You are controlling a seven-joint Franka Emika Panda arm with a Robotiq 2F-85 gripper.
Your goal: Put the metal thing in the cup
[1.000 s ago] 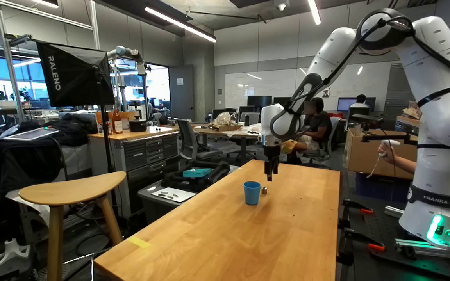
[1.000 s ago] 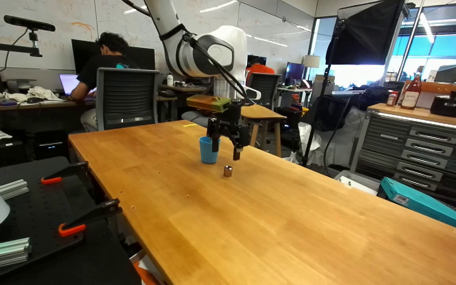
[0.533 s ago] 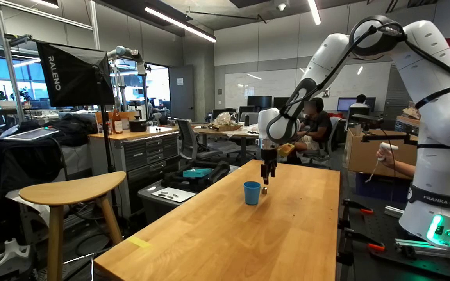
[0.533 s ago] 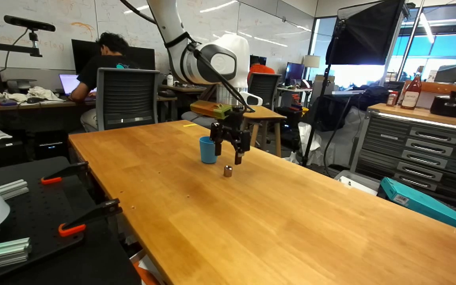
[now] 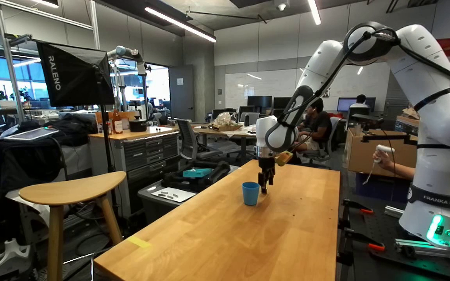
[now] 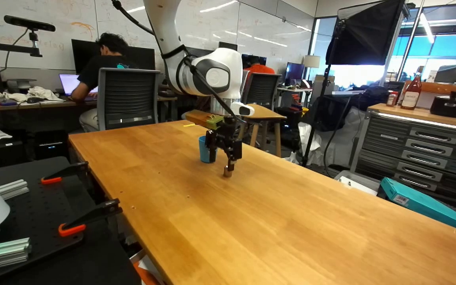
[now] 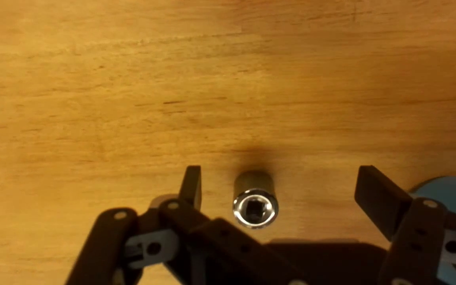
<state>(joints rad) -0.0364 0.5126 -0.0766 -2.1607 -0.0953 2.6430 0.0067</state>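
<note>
The metal thing is a small shiny socket (image 7: pixel 254 208) with a square hole, upright on the table. It also shows in an exterior view (image 6: pixel 227 172), partly behind a fingertip. My gripper (image 7: pixel 280 174) is open, fingers pointing down around the socket, which is nearer the left finger in the wrist view, with gaps on both sides. The gripper shows low over the table in both exterior views (image 5: pixel 267 188) (image 6: pixel 221 163). The blue cup (image 5: pixel 250 194) stands upright beside the gripper, partly hidden in an exterior view (image 6: pixel 204 150). In the wrist view the cup (image 7: pixel 455 194) is right beside the right finger; I cannot tell if they touch.
The long light-wood table (image 5: pixel 225 242) carries the socket and cup. Black clamps with orange tips (image 6: pixel 73 229) grip its edge on the robot's side. A stool (image 5: pixel 72 187) and a grey bin (image 5: pixel 158 203) stand along the far side.
My gripper has come down from above the table to around the socket, staying open. The cup appears to have shifted very slightly away from the gripper. The socket stays in place.
</note>
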